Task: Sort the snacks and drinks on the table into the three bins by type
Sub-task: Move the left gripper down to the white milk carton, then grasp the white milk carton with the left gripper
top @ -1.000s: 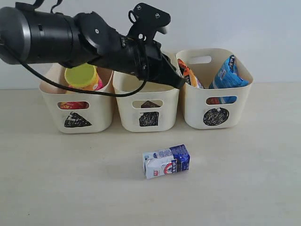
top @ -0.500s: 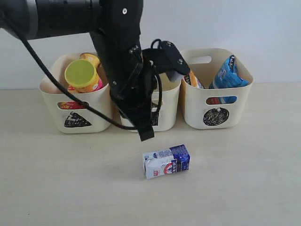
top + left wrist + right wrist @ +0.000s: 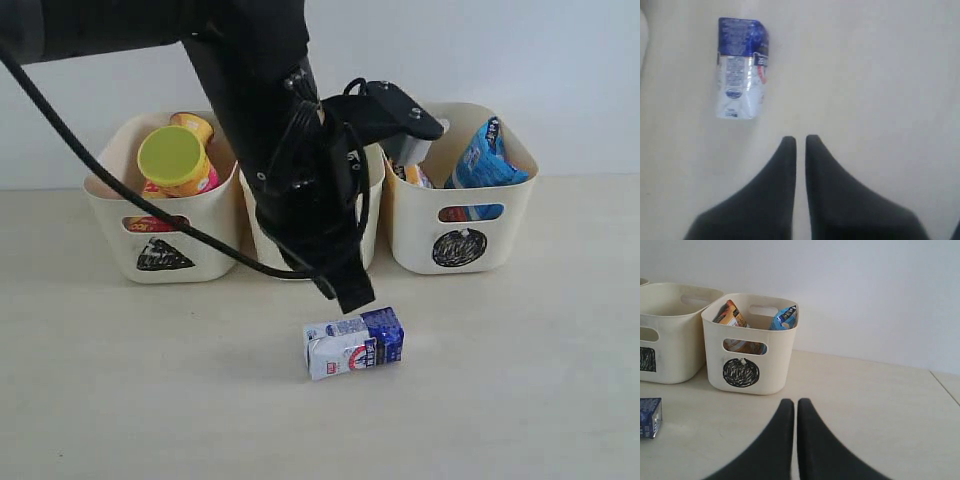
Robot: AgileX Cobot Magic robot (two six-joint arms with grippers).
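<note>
The blue and white carton [image 3: 353,343] lies on its side on the table [image 3: 520,380], in front of the bins; it also shows in the left wrist view as the carton [image 3: 740,67]. My left gripper [image 3: 350,295] points down from high above and a little in front of it, shut and empty, and the gripper [image 3: 800,142] stands to one side of the carton, apart from it. The triangle bin [image 3: 165,215] holds the pink canister with the lime lid [image 3: 172,160] and the yellow canister [image 3: 192,125]. The circle bin [image 3: 460,200] holds the blue bag [image 3: 485,155] and the orange bag [image 3: 410,172]. My right gripper [image 3: 791,404] is shut over bare table. The dark carton is hidden.
The left arm [image 3: 280,130] covers most of the square bin [image 3: 675,340] in the exterior view. A pale wall runs behind the bins. In the right wrist view the circle bin [image 3: 750,350] stands ahead, and the table's edge [image 3: 945,385] runs off to one side.
The left arm has swung from above the middle bin down toward the table. Its shut gripper now hangs high above and a little in front of the blue and white carton, which has not moved.
</note>
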